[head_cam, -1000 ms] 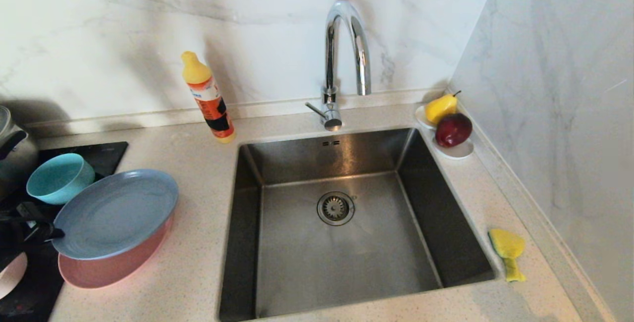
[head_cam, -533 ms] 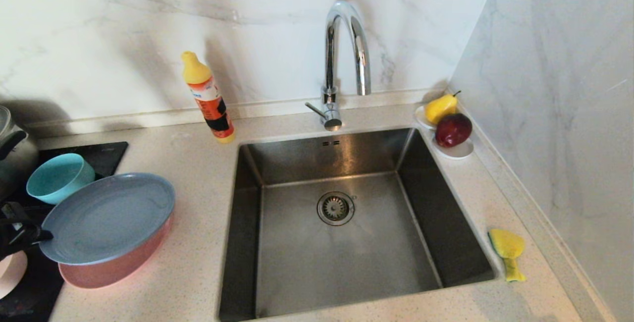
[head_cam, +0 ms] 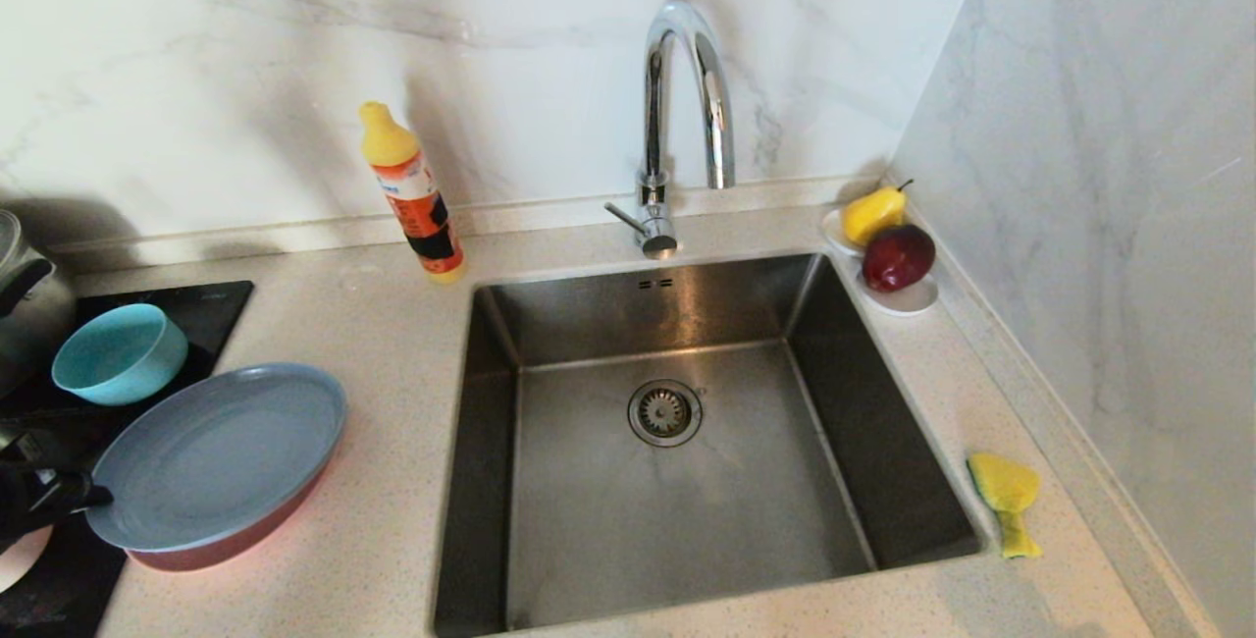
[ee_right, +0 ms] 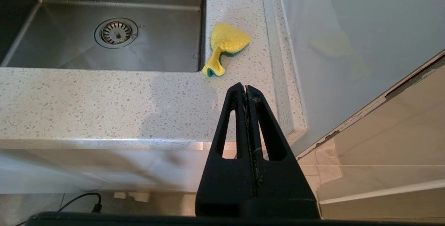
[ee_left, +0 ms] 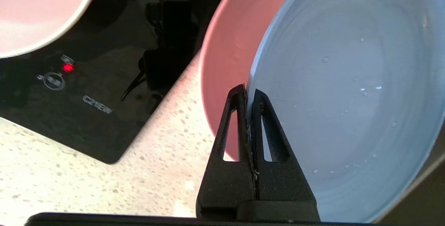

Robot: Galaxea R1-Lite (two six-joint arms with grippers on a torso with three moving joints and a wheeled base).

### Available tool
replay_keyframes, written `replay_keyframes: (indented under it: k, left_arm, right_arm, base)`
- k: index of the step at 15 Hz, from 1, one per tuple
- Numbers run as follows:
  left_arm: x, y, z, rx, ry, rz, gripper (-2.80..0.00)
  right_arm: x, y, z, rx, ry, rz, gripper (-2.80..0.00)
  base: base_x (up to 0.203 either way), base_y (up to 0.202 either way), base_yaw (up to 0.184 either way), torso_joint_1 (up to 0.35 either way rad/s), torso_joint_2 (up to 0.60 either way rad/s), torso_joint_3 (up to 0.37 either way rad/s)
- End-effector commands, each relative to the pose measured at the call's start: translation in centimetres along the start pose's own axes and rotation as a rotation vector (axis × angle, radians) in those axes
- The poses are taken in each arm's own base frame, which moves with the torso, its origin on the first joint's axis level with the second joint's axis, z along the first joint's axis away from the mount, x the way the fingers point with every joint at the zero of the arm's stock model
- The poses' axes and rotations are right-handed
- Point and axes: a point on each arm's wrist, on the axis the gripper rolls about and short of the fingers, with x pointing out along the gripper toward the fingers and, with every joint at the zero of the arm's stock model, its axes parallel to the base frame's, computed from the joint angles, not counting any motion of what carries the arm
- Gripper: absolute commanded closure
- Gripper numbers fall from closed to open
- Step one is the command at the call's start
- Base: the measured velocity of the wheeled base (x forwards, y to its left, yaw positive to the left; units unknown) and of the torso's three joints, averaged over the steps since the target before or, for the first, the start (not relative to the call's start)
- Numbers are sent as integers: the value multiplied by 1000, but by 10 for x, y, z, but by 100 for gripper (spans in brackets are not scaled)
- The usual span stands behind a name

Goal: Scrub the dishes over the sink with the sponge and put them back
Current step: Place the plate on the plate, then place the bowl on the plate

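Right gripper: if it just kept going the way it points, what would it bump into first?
Probably the counter's front edge: the right gripper hangs shut before it. The sponge lies further along, though depth is unclear.

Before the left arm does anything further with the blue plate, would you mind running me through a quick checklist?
1. Left gripper shut on the blue plate rim: ok, a finger on each side of the rim.
2. Blue plate over the pink plate: ok; contact cannot be told.
3. Sink free of objects: ok, only the drain strainer shows.
4. Sponge reachable: ok, lying crumpled on the counter at the sink's right.
5. Right gripper out of the way: ok, shut, below the counter edge.
6. Bowl apart from the plates: ok.
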Motion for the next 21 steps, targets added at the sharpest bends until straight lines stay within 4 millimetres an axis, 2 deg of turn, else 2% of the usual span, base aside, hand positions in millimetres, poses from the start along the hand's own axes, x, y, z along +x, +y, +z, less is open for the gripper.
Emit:
replay_keyframes:
  k: [1, 4, 5, 9, 13, 14, 17, 19, 21]
  left_arm:
    - [7, 5, 0, -11, 23, 10, 0]
    - [8, 6, 0, -12, 28, 14, 0]
    - [8, 7, 0, -10, 28, 15, -280]
    - [3, 5, 3, -10, 6, 3, -280]
    - [-19, -8, 17, 3, -86, -31, -280]
    - [-26, -13, 21, 9, -105, -37, 0]
    - [-42, -23, 36, 21, -126, -42, 0]
    - [-52, -32, 52, 43, -166, -49, 0]
    - [-54, -38, 70, 52, -191, -30, 0]
  right_arm:
    - [0, 0, 0, -1, -1, 1, 0]
    - [0, 0, 0, -1, 0, 1, 0]
    - [0, 0, 0, -1, -1, 1, 0]
    - [0, 0, 0, -1, -1, 1, 0]
    - [0, 0, 0, -1, -1, 1, 0]
    - [0, 0, 0, -1, -1, 1, 0]
    - [0, 0, 0, -1, 0, 1, 0]
    - [0, 0, 0, -1, -1, 1, 0]
    - [0, 0, 0, -1, -1, 1, 0]
  base:
    - [0, 0, 0, 0, 0, 0]
    - [0, 0, 0, 0, 0, 0]
    - [0, 0, 0, 0, 0, 0]
    - [0, 0, 0, 0, 0, 0]
    - [0, 0, 0, 0, 0, 0]
    - [0, 0, 0, 0, 0, 0]
    - [0, 0, 0, 0, 0, 0]
    - [0, 0, 0, 0, 0, 0]
    - [0, 0, 0, 0, 0, 0]
